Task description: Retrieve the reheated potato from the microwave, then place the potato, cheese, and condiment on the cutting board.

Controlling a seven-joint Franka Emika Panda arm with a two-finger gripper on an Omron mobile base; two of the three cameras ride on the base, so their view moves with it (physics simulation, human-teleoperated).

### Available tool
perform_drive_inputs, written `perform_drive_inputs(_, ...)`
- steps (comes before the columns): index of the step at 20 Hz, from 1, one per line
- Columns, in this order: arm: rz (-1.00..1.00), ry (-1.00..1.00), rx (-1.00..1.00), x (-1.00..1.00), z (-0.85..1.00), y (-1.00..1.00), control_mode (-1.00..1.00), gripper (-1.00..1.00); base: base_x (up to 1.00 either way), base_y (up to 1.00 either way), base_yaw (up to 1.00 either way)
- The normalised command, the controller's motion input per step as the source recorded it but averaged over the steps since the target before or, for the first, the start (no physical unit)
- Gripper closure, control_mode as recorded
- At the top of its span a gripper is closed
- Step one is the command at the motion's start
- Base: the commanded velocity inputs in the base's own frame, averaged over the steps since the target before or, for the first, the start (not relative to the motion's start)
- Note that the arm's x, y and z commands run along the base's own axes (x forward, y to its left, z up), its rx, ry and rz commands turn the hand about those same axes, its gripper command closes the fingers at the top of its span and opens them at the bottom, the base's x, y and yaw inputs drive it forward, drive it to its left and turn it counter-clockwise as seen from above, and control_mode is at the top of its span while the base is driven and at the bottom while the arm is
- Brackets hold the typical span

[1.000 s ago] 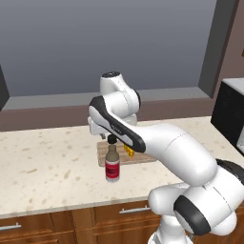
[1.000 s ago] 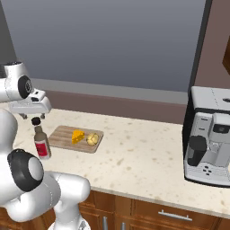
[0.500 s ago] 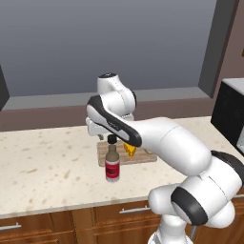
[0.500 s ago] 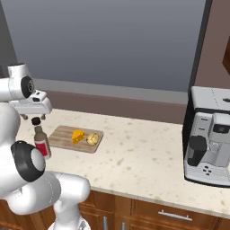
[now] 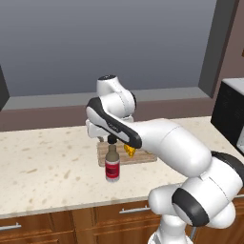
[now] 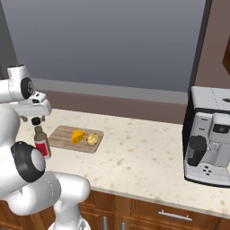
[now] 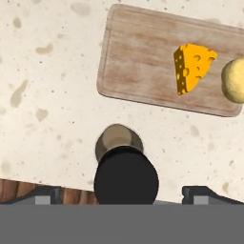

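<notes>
The condiment (image 5: 112, 164) bottle, black-capped with a red label, stands upright on the counter just in front of the cutting board (image 5: 102, 153). My gripper (image 5: 111, 139) hangs open directly over its cap, fingers apart on either side. In the hand view the cap (image 7: 126, 177) sits between the two fingertips (image 7: 45, 193). The cheese (image 7: 192, 66) wedge and the potato (image 7: 233, 80) lie side by side on the cutting board (image 7: 138, 62). The right base view shows the condiment (image 6: 42, 143), cheese (image 6: 78, 136), potato (image 6: 92, 139), cutting board (image 6: 60, 136) and gripper (image 6: 36, 120). The microwave is out of view.
A grey coffee machine (image 6: 211, 134) stands on the counter at the far right. The speckled counter (image 6: 139, 157) stretches between it and the board. Wooden drawer fronts (image 5: 57, 224) run below the front edge, and a low ledge (image 6: 112, 92) lines the back wall.
The hand stays above the bottle with its jaws open. The arm's upper links have shifted a little. Bottle, cheese and potato have not moved.
</notes>
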Motion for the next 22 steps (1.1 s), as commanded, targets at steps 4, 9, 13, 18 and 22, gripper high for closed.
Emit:
perform_drive_inputs(4,0.00,0.00,0.00,0.02,-0.24,-0.04,-1.00,-1.00,0.00,0.00,0.00)
perform_drive_inputs(9,0.00,0.00,0.00,-0.06,-0.09,-0.02,-1.00,-1.00,0.00,0.00,0.00)
perform_drive_inputs(13,0.00,0.00,0.00,0.00,-0.15,0.00,-1.00,-1.00,0.00,0.00,0.00)
perform_drive_inputs(18,0.00,0.00,0.00,0.06,-0.15,0.00,-1.00,-1.00,0.00,0.00,0.00)
perform_drive_inputs(22,0.00,0.00,0.00,0.04,-0.02,0.00,-1.00,-1.00,0.00,0.00,0.00)
